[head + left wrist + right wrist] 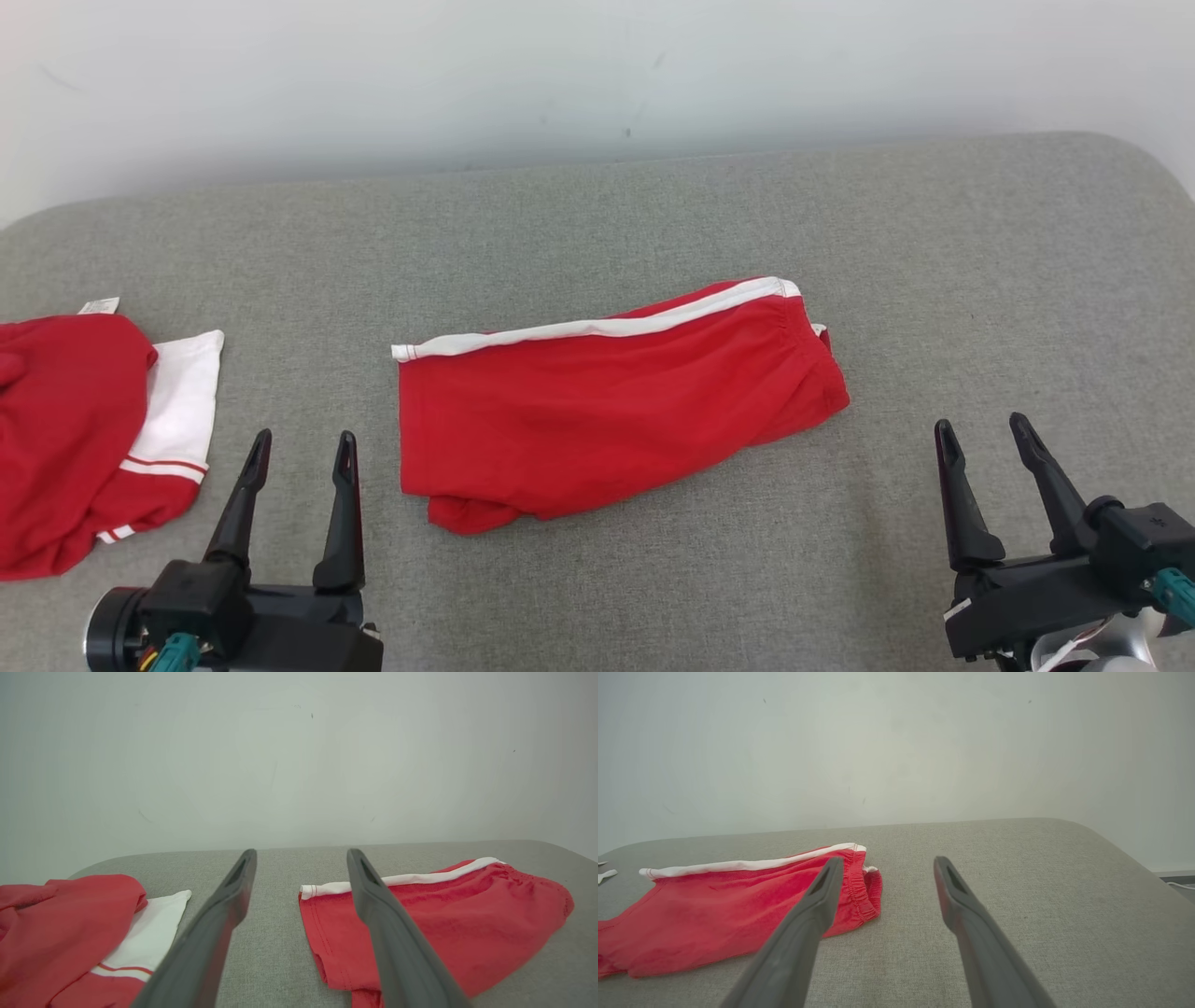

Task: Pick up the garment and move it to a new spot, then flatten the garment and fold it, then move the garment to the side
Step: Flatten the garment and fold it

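The garment [607, 411] is a pair of red shorts with a white side stripe, lying folded flat in the middle of the grey padded table [597, 224]. In the left wrist view the garment [444, 924] lies right of centre, and in the right wrist view the garment [738, 910] lies at the left. My left gripper [303, 448] hovers open near the front edge, just left of the shorts' hem. At the front right my right gripper [980, 431] stands open, apart from the waistband. Both hold nothing.
A second red and white garment [84, 439] lies crumpled at the table's left edge; the left wrist view has it [70, 933] at the lower left. A pale wall [597, 75] rises behind the table. Bare grey surface stretches right of the shorts.
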Tool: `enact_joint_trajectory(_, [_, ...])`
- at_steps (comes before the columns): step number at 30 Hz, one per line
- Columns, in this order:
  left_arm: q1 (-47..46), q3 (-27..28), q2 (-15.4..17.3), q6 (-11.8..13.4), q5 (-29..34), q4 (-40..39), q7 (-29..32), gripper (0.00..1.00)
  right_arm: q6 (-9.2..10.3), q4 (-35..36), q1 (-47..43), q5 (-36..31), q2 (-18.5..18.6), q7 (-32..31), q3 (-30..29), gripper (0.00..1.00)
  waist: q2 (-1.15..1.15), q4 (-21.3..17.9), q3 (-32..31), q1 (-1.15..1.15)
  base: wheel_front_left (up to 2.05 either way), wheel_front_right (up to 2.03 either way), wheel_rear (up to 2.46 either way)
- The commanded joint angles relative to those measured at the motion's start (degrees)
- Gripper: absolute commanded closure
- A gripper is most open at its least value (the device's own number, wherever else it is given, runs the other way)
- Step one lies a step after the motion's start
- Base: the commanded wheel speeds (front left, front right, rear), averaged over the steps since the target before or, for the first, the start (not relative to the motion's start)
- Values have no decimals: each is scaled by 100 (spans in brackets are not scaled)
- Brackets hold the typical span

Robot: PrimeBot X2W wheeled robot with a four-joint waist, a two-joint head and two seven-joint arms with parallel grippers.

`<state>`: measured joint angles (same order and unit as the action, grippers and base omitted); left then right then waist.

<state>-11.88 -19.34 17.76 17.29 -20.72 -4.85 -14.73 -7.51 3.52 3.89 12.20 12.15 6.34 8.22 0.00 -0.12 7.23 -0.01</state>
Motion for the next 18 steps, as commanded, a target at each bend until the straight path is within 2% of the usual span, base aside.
enact_joint_trajectory(1, [62,-12,5,1,31,21,-10,0,4,-9,-69,-31,32,-15,3,0,0,15,-12,1,0,0,0])
enact_joint_trajectory(11, [-79,-143,-49,-20,51,55,26,0,4,-17,61,47,55,-114,-109,0,0,186,34,1,0,0,0])
enact_joint_trajectory(18, [-264,-286,-117,-54,110,41,53,0,4,-667,637,237,177,-316,-22,0,0,362,260,1,0,0,0])
